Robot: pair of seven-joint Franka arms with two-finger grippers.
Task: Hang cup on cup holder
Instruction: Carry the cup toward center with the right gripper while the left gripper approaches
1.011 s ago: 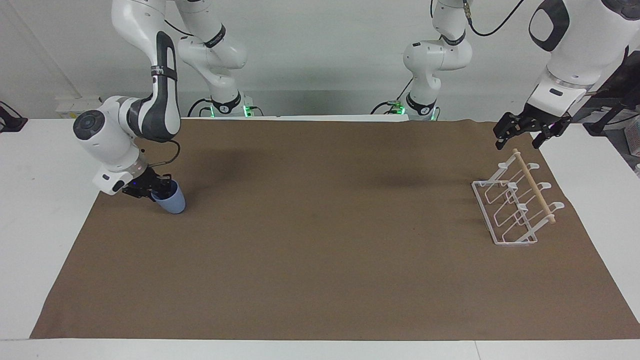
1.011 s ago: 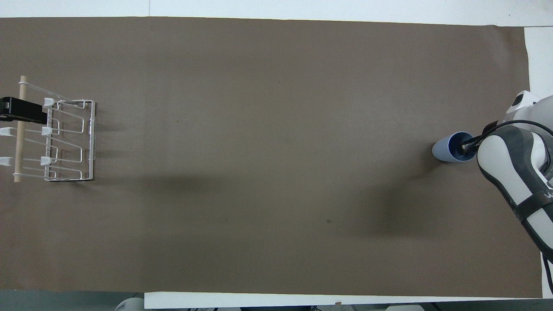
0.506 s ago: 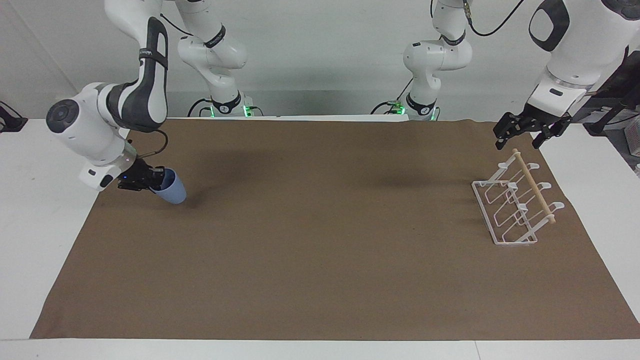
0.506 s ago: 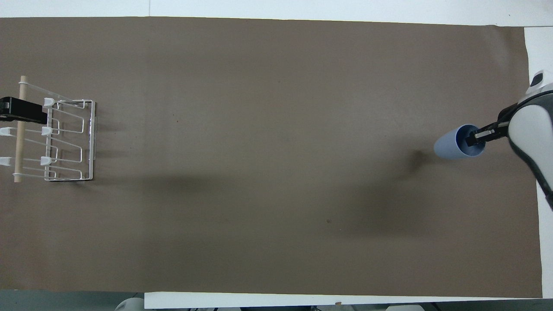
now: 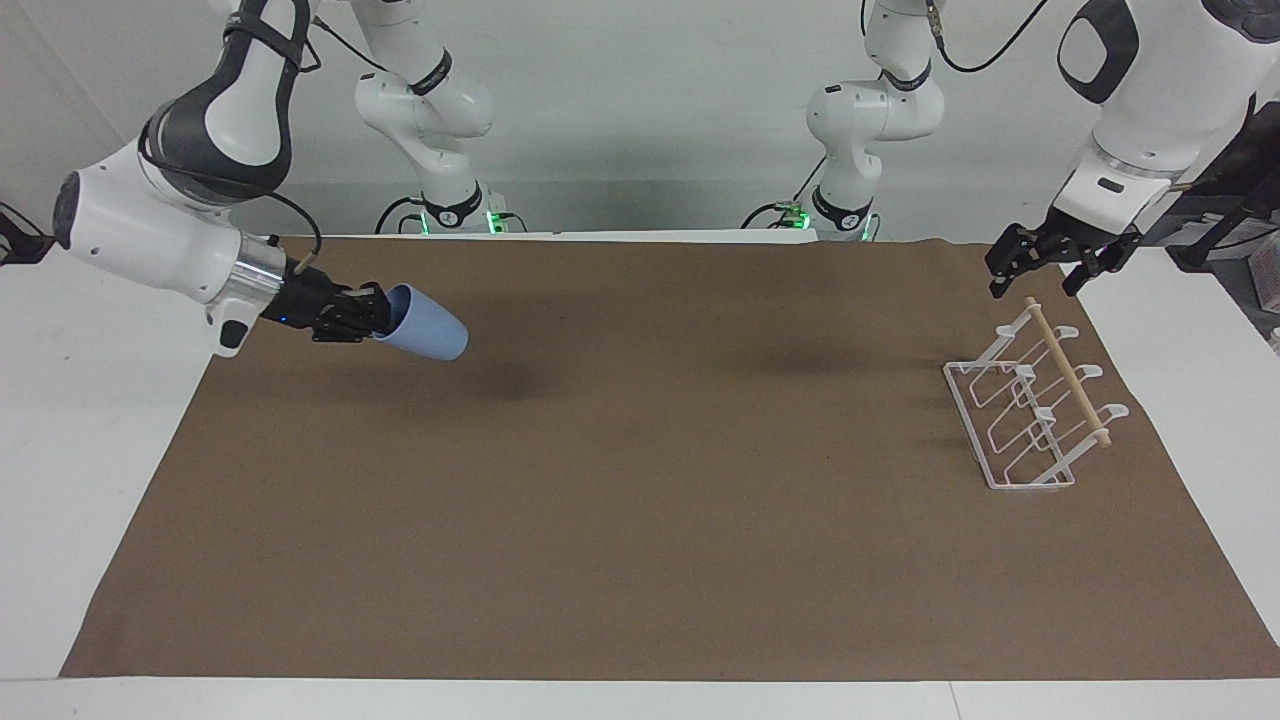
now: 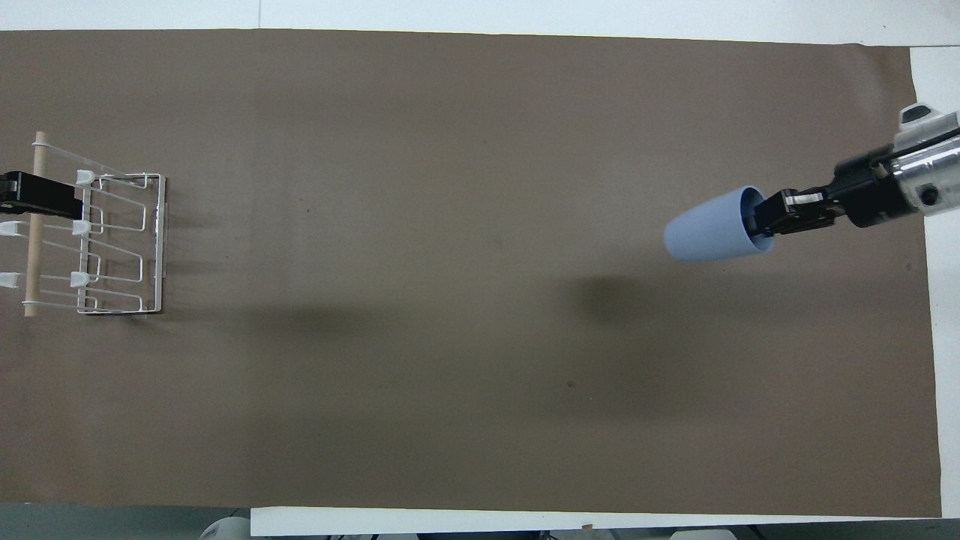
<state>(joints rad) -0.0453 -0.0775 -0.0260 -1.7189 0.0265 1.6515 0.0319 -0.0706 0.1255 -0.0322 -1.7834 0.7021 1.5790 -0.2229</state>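
The light-blue cup (image 5: 425,325) is held in the air, tilted partway with its base toward the left arm's end of the table. My right gripper (image 5: 385,312) is shut on the cup's rim, one finger inside its mouth, over the brown mat at the right arm's end. In the overhead view the cup (image 6: 709,225) and the right gripper (image 6: 759,217) show the same grip. The white wire cup holder (image 5: 1030,415) with its wooden dowel stands at the left arm's end; it also shows in the overhead view (image 6: 120,244). My left gripper (image 5: 1038,272) waits open above the dowel.
A brown mat (image 5: 640,520) covers most of the white table (image 5: 60,400). The white table shows bare around the mat's edges. Both arm bases stand at the robots' edge of the table.
My right gripper has lifted the cup off the mat, tipped it partway and carried it toward the table's middle. The left arm and the cup holder have not moved.
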